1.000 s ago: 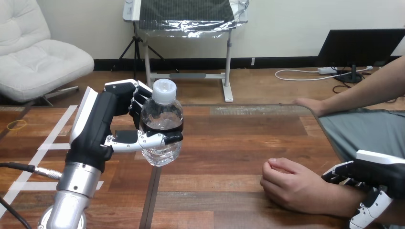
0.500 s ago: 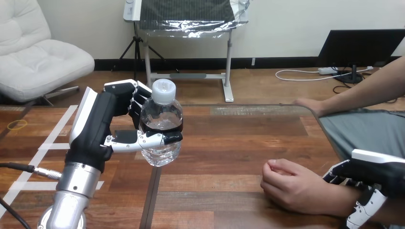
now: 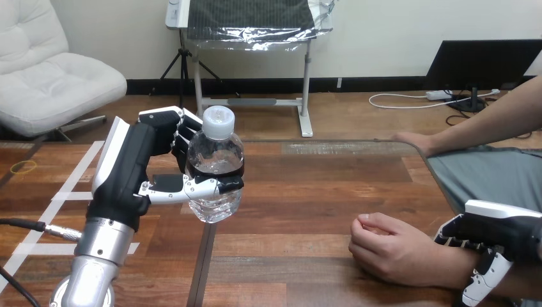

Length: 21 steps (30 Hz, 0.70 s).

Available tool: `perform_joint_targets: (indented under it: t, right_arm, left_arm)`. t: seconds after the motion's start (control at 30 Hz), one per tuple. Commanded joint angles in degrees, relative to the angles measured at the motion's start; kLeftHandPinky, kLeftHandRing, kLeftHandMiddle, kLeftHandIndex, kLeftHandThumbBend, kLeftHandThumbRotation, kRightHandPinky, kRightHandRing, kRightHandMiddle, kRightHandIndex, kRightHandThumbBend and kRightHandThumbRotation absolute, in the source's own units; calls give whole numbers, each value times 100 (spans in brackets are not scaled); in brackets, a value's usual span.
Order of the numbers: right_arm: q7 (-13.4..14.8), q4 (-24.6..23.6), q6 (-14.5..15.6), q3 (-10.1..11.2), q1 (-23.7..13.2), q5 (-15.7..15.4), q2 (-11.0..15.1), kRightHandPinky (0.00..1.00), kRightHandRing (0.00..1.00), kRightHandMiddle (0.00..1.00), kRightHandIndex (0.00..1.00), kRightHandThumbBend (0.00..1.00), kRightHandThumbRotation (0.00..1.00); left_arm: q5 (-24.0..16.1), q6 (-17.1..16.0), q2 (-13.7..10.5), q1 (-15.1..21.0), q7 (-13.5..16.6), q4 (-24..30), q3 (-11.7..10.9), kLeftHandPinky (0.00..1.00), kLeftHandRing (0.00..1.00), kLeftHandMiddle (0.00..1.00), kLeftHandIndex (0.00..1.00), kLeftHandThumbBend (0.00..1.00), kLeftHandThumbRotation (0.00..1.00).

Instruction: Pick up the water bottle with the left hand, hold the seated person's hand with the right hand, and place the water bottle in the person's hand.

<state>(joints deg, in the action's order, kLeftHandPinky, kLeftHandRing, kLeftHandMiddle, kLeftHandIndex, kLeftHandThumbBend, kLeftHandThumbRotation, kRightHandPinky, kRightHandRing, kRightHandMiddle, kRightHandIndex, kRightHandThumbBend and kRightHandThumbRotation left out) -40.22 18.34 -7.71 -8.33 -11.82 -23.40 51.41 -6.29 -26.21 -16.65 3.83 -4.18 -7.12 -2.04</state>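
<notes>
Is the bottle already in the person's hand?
No, the left hand grips the water bottle, well apart from the person's hand resting on the table.

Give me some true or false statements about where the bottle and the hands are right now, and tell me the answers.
1. The left hand has its fingers curled round the water bottle. True.
2. The water bottle stands on the table. False: the left hand holds it up above the table.
3. The bottle's cap is off. False: the white cap is on.
4. The person's hand at the view's lower right rests on the table, loosely closed. True.
5. The right hand is beside the water bottle. False: it is at the wrist of the person's hand at the view's lower right, far from the bottle.
</notes>
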Motion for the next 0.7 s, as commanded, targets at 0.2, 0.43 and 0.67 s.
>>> perform_joint_targets:
  t: [0.2,0.43,0.67]
  right_arm:
    - [550,562,-220,-418,-167,-364,-355,47,53,59,62,86,11]
    - [1049,798,-405,-454,-198,-472,-467,41,47,56,58,81,17]
    - [1451,1110,-628,-442,-248,-482,-584,36,42,51,54,80,20]
  left_arm:
    - [30,40,-4,168,78,351,-164,24,30,34,37,72,0]
    - [17,11,-2,181,87,339,-164,24,30,34,37,72,0]
    - [32,71,12,170,91,362,-170,24,30,34,37,72,0]
